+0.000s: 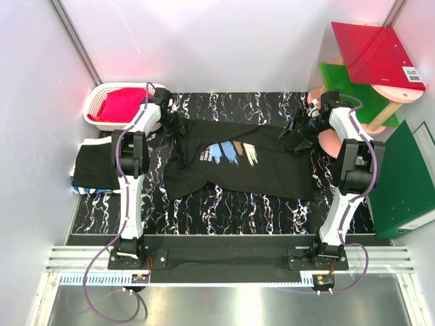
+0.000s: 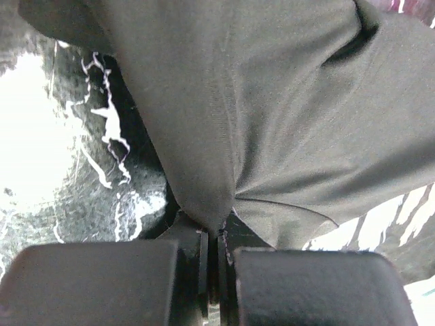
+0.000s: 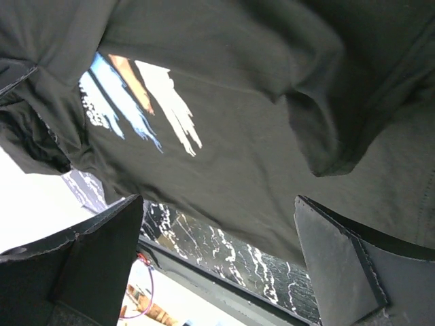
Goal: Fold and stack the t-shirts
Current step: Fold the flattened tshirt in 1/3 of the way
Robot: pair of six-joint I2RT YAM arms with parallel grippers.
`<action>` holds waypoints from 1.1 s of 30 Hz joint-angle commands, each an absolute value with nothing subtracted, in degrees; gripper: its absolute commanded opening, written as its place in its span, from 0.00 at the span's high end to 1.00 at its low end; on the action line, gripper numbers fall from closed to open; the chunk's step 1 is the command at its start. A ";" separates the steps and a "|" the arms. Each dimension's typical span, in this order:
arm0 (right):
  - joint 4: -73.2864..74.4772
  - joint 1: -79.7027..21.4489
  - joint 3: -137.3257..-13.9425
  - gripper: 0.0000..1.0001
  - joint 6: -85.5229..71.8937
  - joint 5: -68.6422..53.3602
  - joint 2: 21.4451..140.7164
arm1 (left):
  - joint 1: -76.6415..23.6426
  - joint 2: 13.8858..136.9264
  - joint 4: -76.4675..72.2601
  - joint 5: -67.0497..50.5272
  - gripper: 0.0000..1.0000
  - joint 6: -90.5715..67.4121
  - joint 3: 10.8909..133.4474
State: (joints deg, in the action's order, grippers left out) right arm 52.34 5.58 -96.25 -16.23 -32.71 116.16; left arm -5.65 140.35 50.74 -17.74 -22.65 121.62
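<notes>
Left gripper point(image 2: 216, 236) clamped on fabric at far-left edge of printed t-shirt point(image 1: 272, 173), spread on marbled table point(image 1: 224, 205). Right gripper point(image 3: 217, 210) jaws wide apart over shirt's far-right edge.

the left arm point(image 1: 129, 197) is stretched toward 12 o'clock, wrist turned to 3 o'clock, and the left gripper point(image 2: 214, 236) is pinched tight on the t-shirt point(image 2: 272, 122). the right arm point(image 1: 343, 204) is mirrored, wrist toward 9 o'clock, and the right gripper point(image 3: 217, 204) is spread wide.
</notes>
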 commanded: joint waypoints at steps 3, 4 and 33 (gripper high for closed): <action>52.82 5.10 -97.47 0.00 -15.21 -29.27 114.96 | -4.30 136.06 51.24 -16.96 0.57 -20.30 118.13; 52.91 5.10 -97.47 0.00 -15.21 -28.83 114.87 | -4.65 134.75 51.33 -16.79 0.39 -19.52 117.60; 53.53 -5.54 -97.38 0.12 -13.10 15.54 119.34 | -10.11 108.02 47.55 -8.79 0.01 -14.94 94.04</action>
